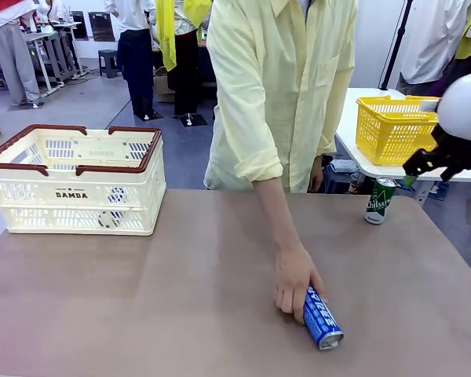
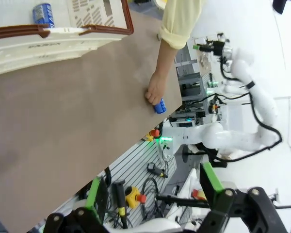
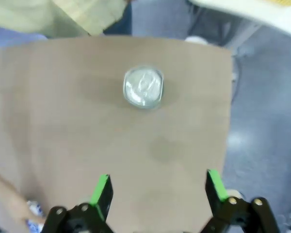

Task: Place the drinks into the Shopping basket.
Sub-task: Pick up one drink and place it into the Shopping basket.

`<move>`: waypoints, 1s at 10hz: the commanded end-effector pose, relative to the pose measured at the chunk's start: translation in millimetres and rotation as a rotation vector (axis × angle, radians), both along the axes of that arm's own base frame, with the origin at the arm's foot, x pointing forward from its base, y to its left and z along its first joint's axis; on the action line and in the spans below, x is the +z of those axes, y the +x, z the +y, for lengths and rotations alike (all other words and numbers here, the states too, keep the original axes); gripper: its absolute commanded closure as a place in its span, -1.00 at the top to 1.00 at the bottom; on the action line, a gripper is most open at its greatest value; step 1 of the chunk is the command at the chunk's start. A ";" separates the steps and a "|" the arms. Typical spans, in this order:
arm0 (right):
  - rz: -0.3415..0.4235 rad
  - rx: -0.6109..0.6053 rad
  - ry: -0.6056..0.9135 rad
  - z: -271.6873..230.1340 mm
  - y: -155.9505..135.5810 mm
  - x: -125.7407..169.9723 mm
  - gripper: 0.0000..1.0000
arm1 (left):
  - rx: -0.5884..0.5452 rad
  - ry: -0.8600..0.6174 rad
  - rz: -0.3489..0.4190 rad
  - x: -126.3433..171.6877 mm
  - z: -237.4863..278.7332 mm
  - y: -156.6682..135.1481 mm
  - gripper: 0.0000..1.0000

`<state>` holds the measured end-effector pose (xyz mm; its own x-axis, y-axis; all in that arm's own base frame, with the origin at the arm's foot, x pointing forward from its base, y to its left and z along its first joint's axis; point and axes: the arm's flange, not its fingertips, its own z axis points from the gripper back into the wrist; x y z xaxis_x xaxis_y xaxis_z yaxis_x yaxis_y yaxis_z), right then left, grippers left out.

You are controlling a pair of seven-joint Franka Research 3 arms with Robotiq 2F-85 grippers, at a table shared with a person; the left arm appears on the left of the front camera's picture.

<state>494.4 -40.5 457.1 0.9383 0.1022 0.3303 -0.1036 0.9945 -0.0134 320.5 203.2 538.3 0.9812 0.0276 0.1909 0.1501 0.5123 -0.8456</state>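
The cream Shopping basket (image 1: 74, 192) stands at the table's far left, and the left wrist view shows a blue can (image 2: 42, 13) lying inside the basket (image 2: 63, 34). A person's hand (image 1: 294, 279) rests on another blue can (image 1: 322, 318) lying on its side near the front middle. A green can (image 1: 379, 201) stands upright at the far right. My right gripper (image 1: 412, 169) hangs open above and just right of it; in the right wrist view the can's silver top (image 3: 143, 87) sits ahead of the open gripper (image 3: 157, 189). My left gripper (image 2: 153, 194) is open and holds nothing.
A yellow mesh basket (image 1: 392, 126) sits on a white side table at the back right. The person in a pale yellow shirt (image 1: 282, 86) leans over the far edge. The brown tabletop (image 1: 141, 290) between basket and hand is bare.
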 end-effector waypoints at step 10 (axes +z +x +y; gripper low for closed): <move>0.202 -0.201 0.104 11.5 135.9 -75.5 1.00 | 0.006 0.011 0.011 0.5 -0.5 -1.8 1.00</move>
